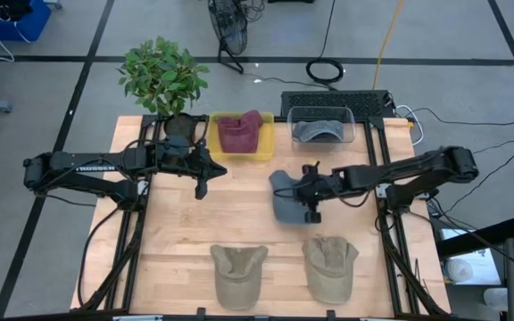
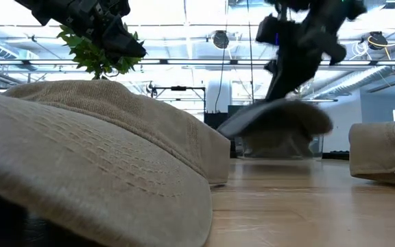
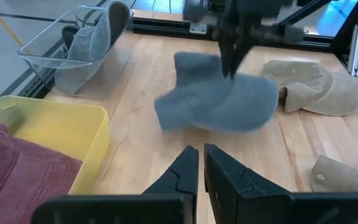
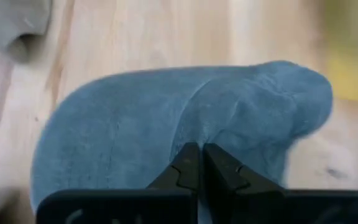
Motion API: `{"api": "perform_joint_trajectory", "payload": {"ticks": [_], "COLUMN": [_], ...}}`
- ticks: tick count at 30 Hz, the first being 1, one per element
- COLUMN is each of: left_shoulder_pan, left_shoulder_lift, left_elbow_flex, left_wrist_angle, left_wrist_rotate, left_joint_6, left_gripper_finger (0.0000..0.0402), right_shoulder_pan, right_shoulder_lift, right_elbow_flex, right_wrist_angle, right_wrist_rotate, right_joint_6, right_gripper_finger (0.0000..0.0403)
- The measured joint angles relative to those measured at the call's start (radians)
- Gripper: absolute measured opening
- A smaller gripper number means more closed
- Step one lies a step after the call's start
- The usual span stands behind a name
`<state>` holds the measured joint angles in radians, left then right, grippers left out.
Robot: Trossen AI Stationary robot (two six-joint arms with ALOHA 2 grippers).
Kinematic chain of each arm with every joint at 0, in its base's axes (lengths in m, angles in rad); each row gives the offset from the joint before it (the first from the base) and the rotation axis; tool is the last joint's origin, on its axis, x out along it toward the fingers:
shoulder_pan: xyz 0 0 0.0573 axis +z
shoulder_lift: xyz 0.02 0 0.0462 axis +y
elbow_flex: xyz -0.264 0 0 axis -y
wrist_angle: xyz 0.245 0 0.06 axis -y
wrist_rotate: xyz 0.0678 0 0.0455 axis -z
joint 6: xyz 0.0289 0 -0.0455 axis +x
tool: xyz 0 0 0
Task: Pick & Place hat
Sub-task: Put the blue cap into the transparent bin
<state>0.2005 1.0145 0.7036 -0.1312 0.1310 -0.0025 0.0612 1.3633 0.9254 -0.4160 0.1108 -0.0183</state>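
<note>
A grey-blue cap (image 1: pixel 284 200) is in the table's middle right; in the low view the cap (image 2: pixel 280 118) seems raised off the wood under my right gripper (image 1: pixel 310 207), which is shut on it. My left gripper (image 1: pixel 202 184) hovers shut over bare wood beside the yellow bin (image 1: pixel 255 155), touching nothing; its wrist view shows the closed fingers (image 3: pixel 201 167) and the blue cap (image 3: pixel 219 102) farther off. The yellow bin holds a maroon hat (image 1: pixel 239 134). A grey hat (image 1: pixel 319 130) lies in the clear bin (image 1: pixel 351 116). My right gripper (image 4: pixel 200 163) pinches a raised fold of the cap's crown fabric (image 4: pixel 197 134) between its two fingers. It comes from above, slanting from the table's right. The cap hangs below the fingers, apparently lifted clear of the table; one layer or several, I cannot tell.
Two tan caps (image 1: pixel 238 275) (image 1: pixel 329 267) lie near the table's near edge; one tan cap (image 2: pixel 94 158) fills the low view's foreground. A potted plant (image 1: pixel 163 78) stands at the far left corner. Bare wood (image 1: pixel 177 227) shows in the table's middle left.
</note>
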Motion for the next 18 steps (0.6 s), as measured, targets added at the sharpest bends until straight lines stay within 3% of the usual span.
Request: {"api": "perform_joint_trajectory", "payload": {"ticks": [11, 18], "left_shoulder_pan": [0.000, 0.000], "left_shoulder_lift": [0.000, 0.000], "left_elbow_flex": [0.000, 0.000], "left_wrist_angle": [0.000, 0.001], "left_wrist_rotate": [0.000, 0.000], "left_joint_6": [-0.001, -0.001], "left_gripper_finger": [0.0031, 0.0031], "right_shoulder_pan": [-0.083, -0.234], "right_shoulder_lift": [-0.100, -0.093], "right_elbow_flex": [0.333, 0.503], "right_wrist_angle": [-0.381, -0.499], "right_wrist_rotate": [0.104, 0.120], "right_joint_6": [-0.161, -0.358], "right_gripper_finger": [0.0001, 0.0001]}}
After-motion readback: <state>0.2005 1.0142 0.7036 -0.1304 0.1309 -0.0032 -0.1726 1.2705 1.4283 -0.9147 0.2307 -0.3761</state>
